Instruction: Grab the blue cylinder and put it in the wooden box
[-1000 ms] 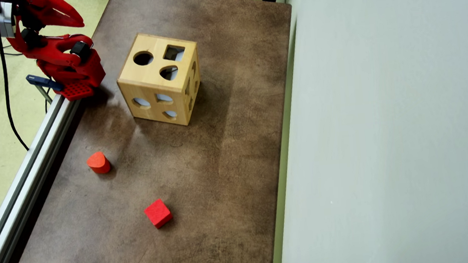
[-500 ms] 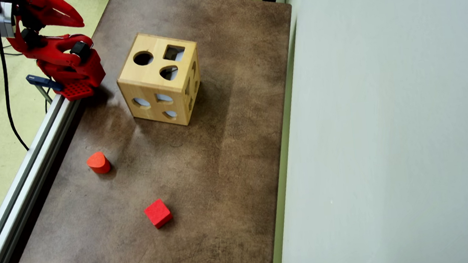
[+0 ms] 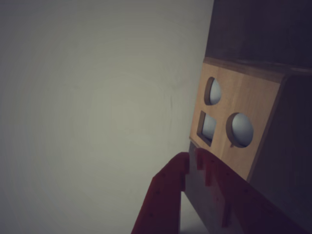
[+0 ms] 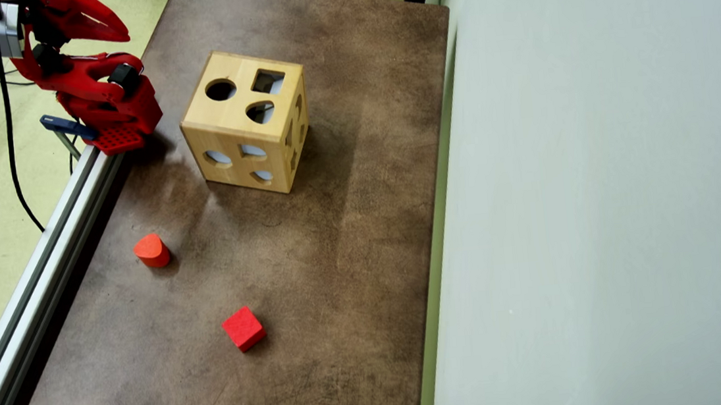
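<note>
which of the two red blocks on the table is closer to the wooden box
The orange-red rounded block, near the table's left edge in the overhead view. The red cube sits farther from the wooden box.

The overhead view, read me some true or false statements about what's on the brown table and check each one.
1. The wooden box has three cut-outs in its top face. True.
2. A blue cylinder lies on the table beside the red cube. False: no blue block shows anywhere; only the red cube and the orange-red rounded block lie there.
3. The red cube sits inside the box. False: it rests on the open table, well apart from the box.
4. The red arm is folded at the table's top-left corner, touching no block. True.
5. The claw grips the rounded block. False: that block lies alone.
</note>
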